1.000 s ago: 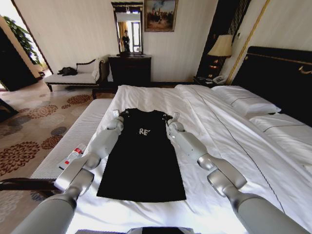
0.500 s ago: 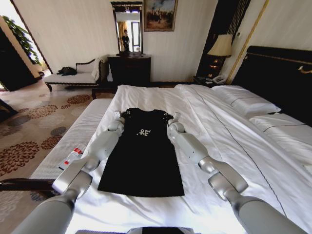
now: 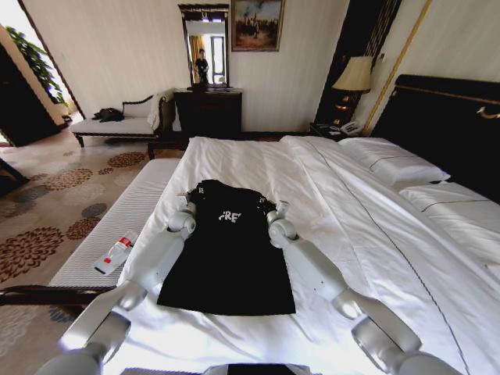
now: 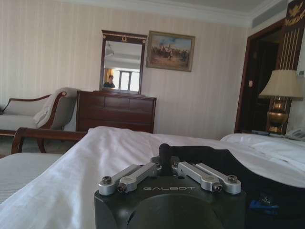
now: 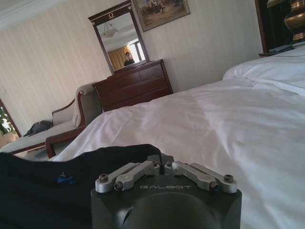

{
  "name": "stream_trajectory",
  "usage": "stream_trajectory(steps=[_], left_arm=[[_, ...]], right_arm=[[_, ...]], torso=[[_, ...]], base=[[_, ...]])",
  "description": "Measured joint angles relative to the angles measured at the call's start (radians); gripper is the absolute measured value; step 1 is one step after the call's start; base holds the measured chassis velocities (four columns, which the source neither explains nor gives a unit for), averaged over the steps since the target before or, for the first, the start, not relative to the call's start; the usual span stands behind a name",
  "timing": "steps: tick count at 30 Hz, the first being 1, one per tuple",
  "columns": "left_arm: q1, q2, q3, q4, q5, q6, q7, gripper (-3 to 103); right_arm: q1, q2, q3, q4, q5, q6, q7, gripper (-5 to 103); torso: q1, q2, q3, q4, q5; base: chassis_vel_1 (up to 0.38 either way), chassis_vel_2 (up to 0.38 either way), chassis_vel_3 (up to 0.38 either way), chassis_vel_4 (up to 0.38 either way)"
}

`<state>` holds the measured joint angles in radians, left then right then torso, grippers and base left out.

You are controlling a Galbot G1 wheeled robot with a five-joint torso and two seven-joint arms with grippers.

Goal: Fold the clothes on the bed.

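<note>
Head view: a black T-shirt (image 3: 227,250) with white lettering lies on the white sheet of the bed (image 3: 375,234), hem toward the robot. Its shoulder end is raised and bunched. The left gripper (image 3: 190,200) and right gripper (image 3: 277,209) sit at the two shoulder corners.

Left wrist view: the left gripper (image 4: 164,153) has its fingers drawn in narrow, pinching a dark edge of the shirt (image 4: 238,164) above the sheet.

Right wrist view: the right gripper (image 5: 160,159) is likewise closed in on the black fabric (image 5: 57,186), which drapes beside it.

The step in hand looks like the first fold, bringing the shoulders over toward the hem. The next move would call for both arms travelling evenly, so the fold line stays straight
</note>
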<state>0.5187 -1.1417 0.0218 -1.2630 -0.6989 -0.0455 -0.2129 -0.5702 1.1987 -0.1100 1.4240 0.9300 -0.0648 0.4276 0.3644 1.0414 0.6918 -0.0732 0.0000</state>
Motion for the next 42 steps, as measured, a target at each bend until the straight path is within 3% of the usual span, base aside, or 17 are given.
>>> stream_trajectory(steps=[4,9,13,20,30,42], left_arm=[[0.072,0.023,-0.01,-0.101,0.007,-0.014,-0.031,2],[0.204,0.05,-0.037,-0.232,0.044,-0.044,-0.067,2],[0.283,0.075,-0.079,-0.288,0.055,-0.05,-0.072,2],[0.471,0.11,-0.128,-0.425,0.098,-0.067,-0.099,2],[0.572,0.107,-0.137,-0.52,0.151,-0.088,-0.112,2],[0.776,0.12,-0.167,-0.624,0.23,-0.118,-0.101,2]], right_arm=[[-0.049,-0.042,0.012,0.082,0.0,0.0,0.02,0],[-0.193,-0.142,0.059,0.242,-0.035,0.008,0.032,0],[-0.261,-0.161,0.05,0.3,-0.068,0.009,0.034,0],[-0.436,-0.167,0.081,0.425,-0.163,0.017,0.032,0],[-0.639,-0.21,0.173,0.55,-0.243,0.027,0.011,0],[-0.783,-0.189,0.245,0.625,-0.293,0.039,-0.015,0]], torso=[[0.0,0.0,0.0,0.0003,0.0002],[0.0,0.0,0.0,-0.0005,0.0],[0.0,0.0,0.0,-0.0004,-0.0001],[0.0,0.0,0.0,0.0003,-0.0002],[0.0,0.0,0.0,-0.0001,0.0001],[0.0,0.0,0.0,0.0001,0.0]], base=[[0.0,0.0,0.0,0.0],[0.0,0.0,0.0,0.0],[0.0,0.0,0.0,0.0],[0.0,0.0,0.0,0.0],[0.0,0.0,0.0,0.0],[0.0,0.0,0.0,0.0]])
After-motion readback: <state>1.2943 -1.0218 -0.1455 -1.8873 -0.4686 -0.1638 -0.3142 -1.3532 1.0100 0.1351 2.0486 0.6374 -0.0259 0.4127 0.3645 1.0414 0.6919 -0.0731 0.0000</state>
